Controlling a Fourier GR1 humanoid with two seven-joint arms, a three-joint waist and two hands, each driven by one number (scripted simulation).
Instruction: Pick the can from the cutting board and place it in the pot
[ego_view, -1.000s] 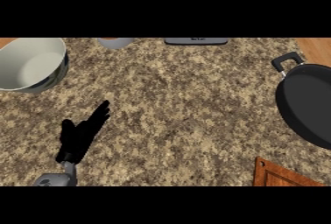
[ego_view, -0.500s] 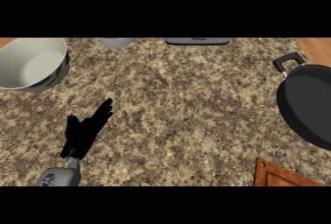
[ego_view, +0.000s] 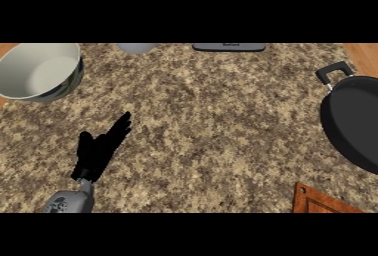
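Pot (ego_view: 356, 127) far right, left hand (ego_view: 100, 150) well apart

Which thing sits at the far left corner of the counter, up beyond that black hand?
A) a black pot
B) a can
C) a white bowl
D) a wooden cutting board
C: the white bowl is at the upper left of the head view, beyond the left hand, while the black pot is at the right edge and the wooden cutting board at the lower right.
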